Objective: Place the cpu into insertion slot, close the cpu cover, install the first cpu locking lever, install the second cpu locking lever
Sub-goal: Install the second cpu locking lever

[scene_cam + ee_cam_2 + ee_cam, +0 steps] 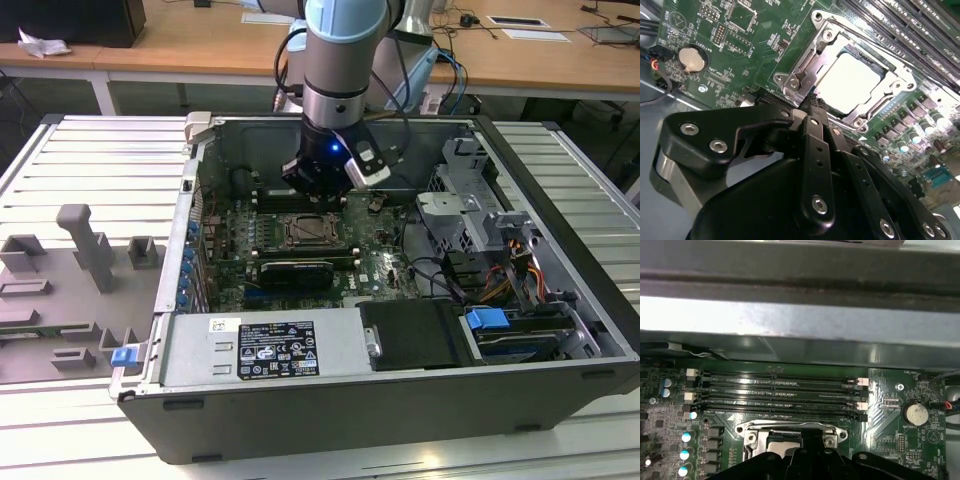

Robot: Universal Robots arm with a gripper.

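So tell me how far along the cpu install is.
Done: the cpu sits in the insertion slot, and the cpu cover looks closed over it. In hand: the gripper is at the socket's edge, fingers together. I cannot tell whether either locking lever is latched.

A ribbed grey metal worktable fills the frame's left and lower part. Across the top runs a light wooden desk, with white papers at upper right.
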